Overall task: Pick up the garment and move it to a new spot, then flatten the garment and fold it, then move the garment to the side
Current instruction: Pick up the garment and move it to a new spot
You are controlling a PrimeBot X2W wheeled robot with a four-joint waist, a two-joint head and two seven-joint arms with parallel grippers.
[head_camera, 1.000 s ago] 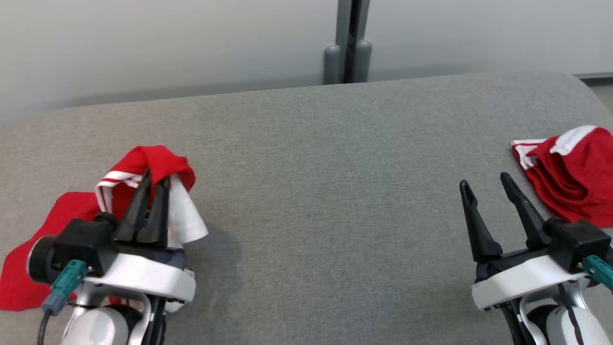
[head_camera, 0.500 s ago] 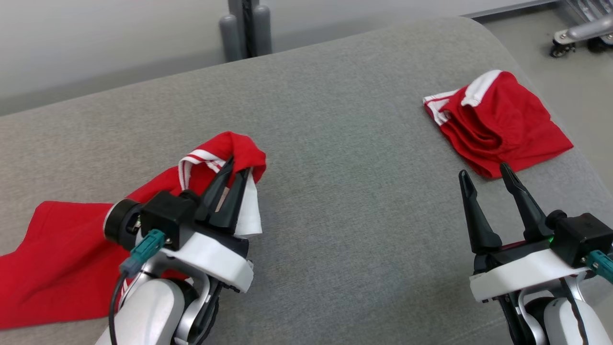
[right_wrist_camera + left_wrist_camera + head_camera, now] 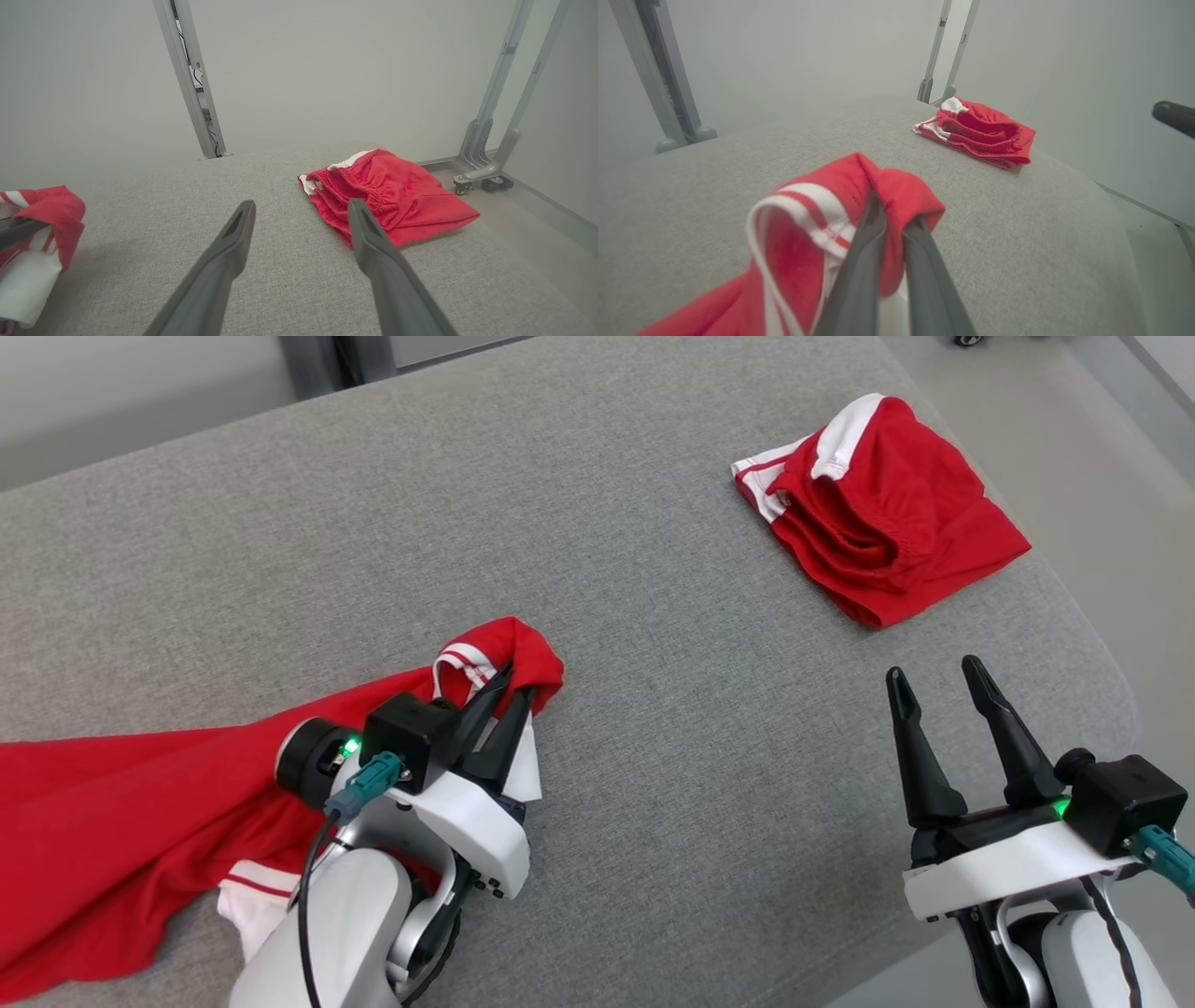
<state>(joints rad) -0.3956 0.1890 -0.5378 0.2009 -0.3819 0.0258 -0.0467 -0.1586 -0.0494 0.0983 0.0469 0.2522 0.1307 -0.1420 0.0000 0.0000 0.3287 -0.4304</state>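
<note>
The left tool (image 3: pixel 519 679) was pressed together on a bunched fold of the red garment (image 3: pixel 140 803), pinching it beside the white trim with its thin red stripes. In the left wrist view, the two dark fingers (image 3: pixel 859 280) of that tool (image 3: pixel 894 212) ran up into the cloth (image 3: pixel 887 182), which humped over their tips. From the pinch the garment trailed back towards the robot's left across the grey fabric worktop (image 3: pixel 653 756), wrinkled and partly spread. A white-edged corner lay beside the pale forearm (image 3: pixel 327 933), and a white flap hung just under the tool. A green light (image 3: pixel 351 747) glowed on the left wrist.

The right tool (image 3: pixel 934 669) was spread wide and empty at the near right of the worktop, its fingers pointing away from the robot. In the right wrist view, that tool (image 3: pixel 301 204) was above the bare worktop (image 3: pixel 299 289), and the garment (image 3: pixel 56 205) showed at the left edge.

A folded pair of red shorts (image 3: pixel 887 513) lay on the far right corner of the worktop, well apart from both tools. Its elastic waistband (image 3: pixel 345 179) and white trim faced the middle. Beyond that corner was pale floor (image 3: pixel 1120 523), with grey frame posts (image 3: pixel 187 70) against a plain wall.
</note>
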